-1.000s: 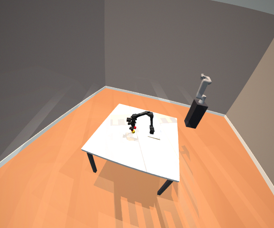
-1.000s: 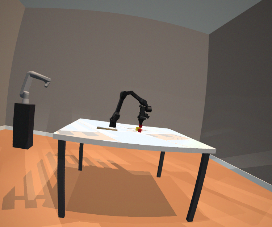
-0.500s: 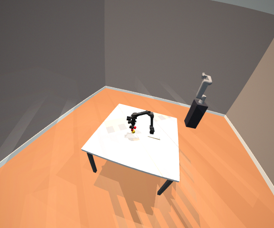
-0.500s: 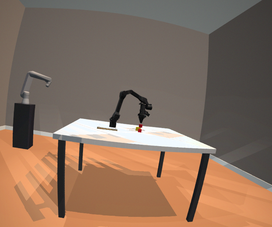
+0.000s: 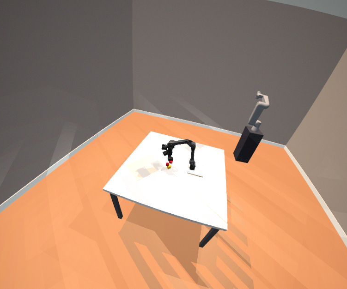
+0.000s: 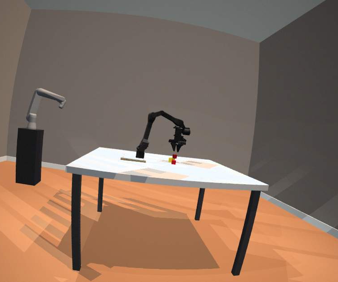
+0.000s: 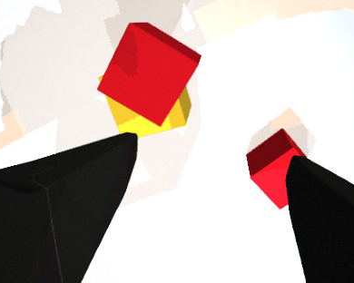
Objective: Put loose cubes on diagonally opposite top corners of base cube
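Observation:
The yellow base cube stands on the table. One red cube rests on top of it, looks level, is turned relative to it and overhangs its far side in the wrist view. The other red cube stands on the table beside the base, partly behind the right finger in the wrist view. My gripper is open and empty, pointing down above the cubes. The contact between the stacked cubes is mostly hidden.
The white table carries my arm's base and a thin bar beside it. A grey arm on a black pedestal stands away from the table. Patches of light and shadow cross the tabletop.

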You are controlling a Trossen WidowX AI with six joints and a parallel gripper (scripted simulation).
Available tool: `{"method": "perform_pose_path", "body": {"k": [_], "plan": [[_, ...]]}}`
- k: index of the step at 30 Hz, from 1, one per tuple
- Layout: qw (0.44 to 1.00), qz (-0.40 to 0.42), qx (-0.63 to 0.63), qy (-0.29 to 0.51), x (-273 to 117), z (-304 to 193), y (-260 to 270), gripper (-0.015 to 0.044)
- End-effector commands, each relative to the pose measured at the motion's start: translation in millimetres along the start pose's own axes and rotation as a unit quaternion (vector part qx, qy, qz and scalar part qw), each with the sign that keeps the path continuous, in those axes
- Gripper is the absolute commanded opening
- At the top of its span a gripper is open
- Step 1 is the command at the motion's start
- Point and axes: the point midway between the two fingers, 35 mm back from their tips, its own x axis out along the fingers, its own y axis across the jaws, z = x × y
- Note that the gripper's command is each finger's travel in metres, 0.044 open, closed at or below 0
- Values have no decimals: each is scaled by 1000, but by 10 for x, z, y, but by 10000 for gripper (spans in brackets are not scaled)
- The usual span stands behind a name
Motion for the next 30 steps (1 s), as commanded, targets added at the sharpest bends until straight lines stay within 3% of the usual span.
{"method": "perform_pose_path", "body": {"k": [1, 17, 24, 30], "plan": [[997, 0, -75, 2, -39, -80, -101, 265], [914, -1, -405, 4, -230, -435, -514, 265], [908, -1, -418, 4, -187, -446, -532, 265], [908, -1, -418, 4, 272, -444, -537, 265]]}}
